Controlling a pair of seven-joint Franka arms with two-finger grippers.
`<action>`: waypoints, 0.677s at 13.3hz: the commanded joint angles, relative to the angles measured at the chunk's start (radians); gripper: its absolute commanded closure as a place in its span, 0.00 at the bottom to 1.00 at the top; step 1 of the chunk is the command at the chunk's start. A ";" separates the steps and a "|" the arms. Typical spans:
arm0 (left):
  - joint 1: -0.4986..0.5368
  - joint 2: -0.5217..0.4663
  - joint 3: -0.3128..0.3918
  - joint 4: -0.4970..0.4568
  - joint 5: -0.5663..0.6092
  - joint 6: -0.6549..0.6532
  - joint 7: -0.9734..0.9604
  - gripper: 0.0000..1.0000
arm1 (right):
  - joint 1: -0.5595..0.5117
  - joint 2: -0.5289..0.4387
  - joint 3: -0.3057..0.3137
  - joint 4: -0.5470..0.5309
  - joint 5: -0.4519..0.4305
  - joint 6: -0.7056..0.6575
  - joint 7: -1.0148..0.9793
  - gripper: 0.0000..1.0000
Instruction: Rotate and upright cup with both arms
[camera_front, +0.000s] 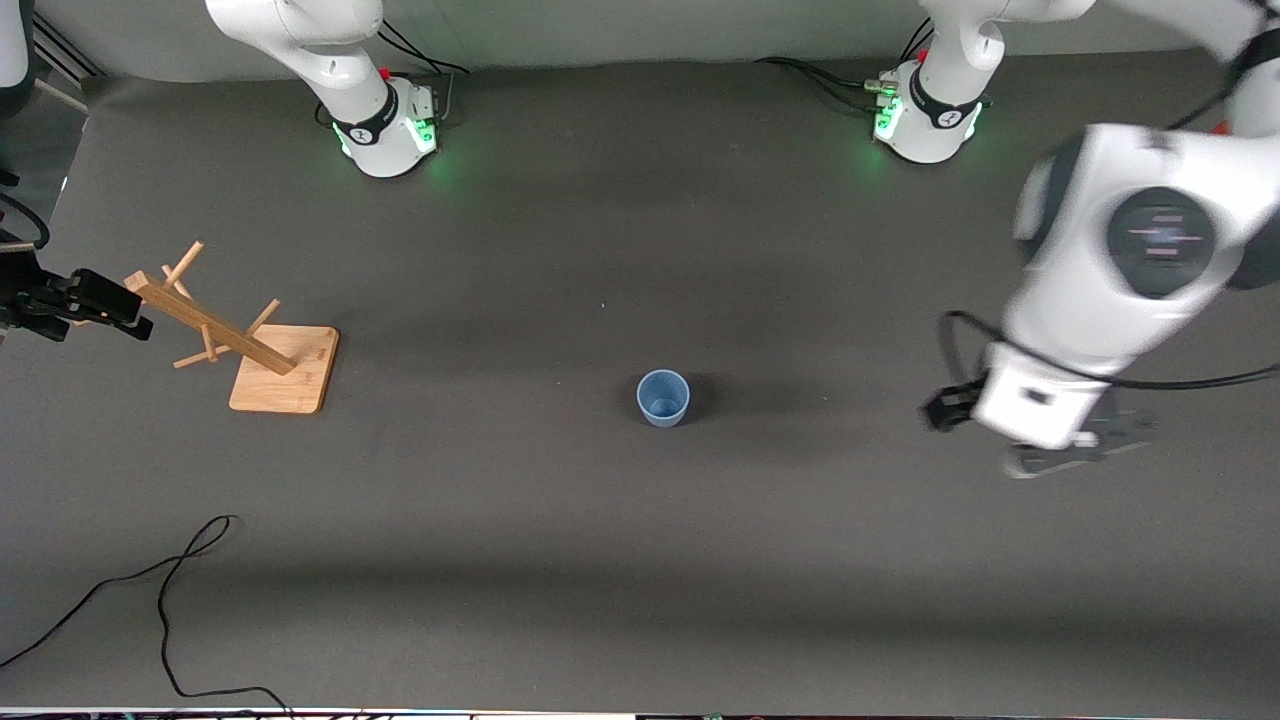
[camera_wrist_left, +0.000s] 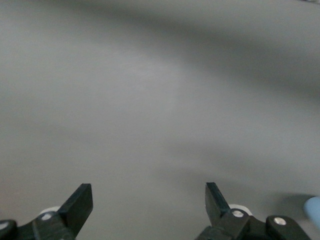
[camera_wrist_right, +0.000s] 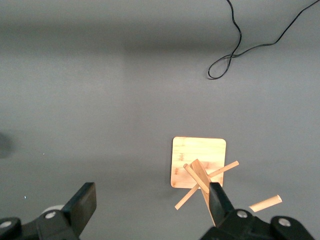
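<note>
The cup stands upright mid-table, mouth up, at 3 o'clock from the wooden rack. It looks light, thin and slippery; a rim pinch suits. Left gripper and right gripper hang wide open, empty.

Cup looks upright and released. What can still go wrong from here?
1. The cup stands alone, mouth up, on the dark table; light and tapered, it could tip from any brush by the open left hand hanging over the table at the left arm's end.
2. The open right hand hovers above the wooden rack; a low move might snag its pegs.
</note>
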 joint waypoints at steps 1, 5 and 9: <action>0.101 -0.083 -0.016 -0.083 -0.045 -0.033 0.143 0.00 | 0.003 -0.024 -0.002 -0.013 0.008 -0.024 -0.010 0.00; 0.217 -0.199 -0.011 -0.202 -0.100 -0.019 0.293 0.00 | 0.003 -0.030 -0.002 -0.013 0.008 -0.046 -0.010 0.00; 0.022 -0.354 0.180 -0.379 -0.087 0.036 0.296 0.00 | 0.003 -0.030 -0.002 -0.013 0.008 -0.054 -0.010 0.00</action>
